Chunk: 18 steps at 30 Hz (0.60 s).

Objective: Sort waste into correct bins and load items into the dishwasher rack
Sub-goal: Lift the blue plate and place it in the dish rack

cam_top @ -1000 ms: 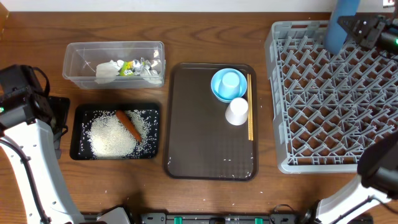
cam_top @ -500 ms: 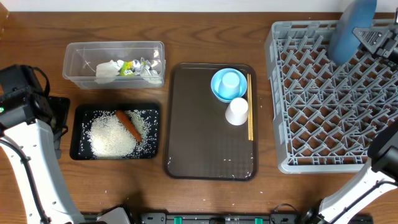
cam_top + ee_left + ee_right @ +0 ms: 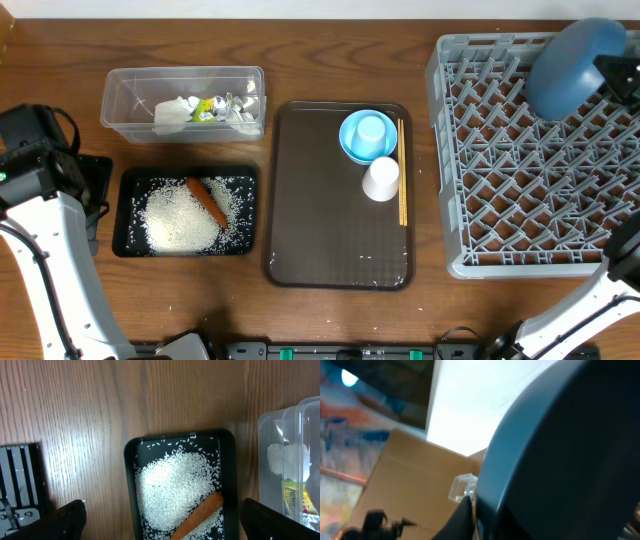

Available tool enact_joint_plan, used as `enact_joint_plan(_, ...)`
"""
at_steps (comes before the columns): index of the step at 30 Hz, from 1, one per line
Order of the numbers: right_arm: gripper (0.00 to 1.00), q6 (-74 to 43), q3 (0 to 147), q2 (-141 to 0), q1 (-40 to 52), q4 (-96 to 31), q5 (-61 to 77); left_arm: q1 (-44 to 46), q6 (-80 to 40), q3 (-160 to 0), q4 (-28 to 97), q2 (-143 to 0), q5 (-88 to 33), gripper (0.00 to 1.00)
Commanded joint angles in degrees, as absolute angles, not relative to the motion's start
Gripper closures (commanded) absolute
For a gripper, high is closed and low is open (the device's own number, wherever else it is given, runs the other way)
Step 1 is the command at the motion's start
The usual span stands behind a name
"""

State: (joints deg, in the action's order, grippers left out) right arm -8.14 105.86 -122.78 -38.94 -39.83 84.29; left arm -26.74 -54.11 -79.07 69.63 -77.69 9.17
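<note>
The dark blue plate (image 3: 570, 65) leans tilted among the pegs at the dishwasher rack's (image 3: 520, 200) far right corner, presumably to stand on edge. The right claw (image 3: 620, 78) is at its rim; I cannot tell whether it is pinching. The left claw (image 3: 167, 522) hangs spread wide above the black tray (image 3: 129, 485), near the desk's left edge.

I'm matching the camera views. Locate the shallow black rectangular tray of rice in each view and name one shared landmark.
Overhead: shallow black rectangular tray lower left, just below the clear rectangular plastic tub.
Left wrist: bottom centre, cut by the lower edge.
Right wrist: not in it; a large dark blue round plate fills much of it.
Shared landmark: the small orange carrot on the tray, seen overhead and from the left wrist.
</note>
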Motion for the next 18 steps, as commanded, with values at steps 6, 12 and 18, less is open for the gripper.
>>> enact_joint_plan(6,0.61,-8.3,105.8,-121.0,-41.8,-47.2,69.3,-27.0,-53.6,-79.5,69.8,-78.0,9.5,0.01)
enact_joint_plan(12,0.11,-9.5,105.8,-113.9,-41.6,-51.9,51.1,-27.0,-53.6,-79.5,69.8,-78.0,9.5,0.01)
enact_joint_plan(18,0.01,-16.9,105.9,-102.8,-41.5,-50.3,42.7,-27.0,-53.6,-79.5,69.8,-78.0,9.5,0.01)
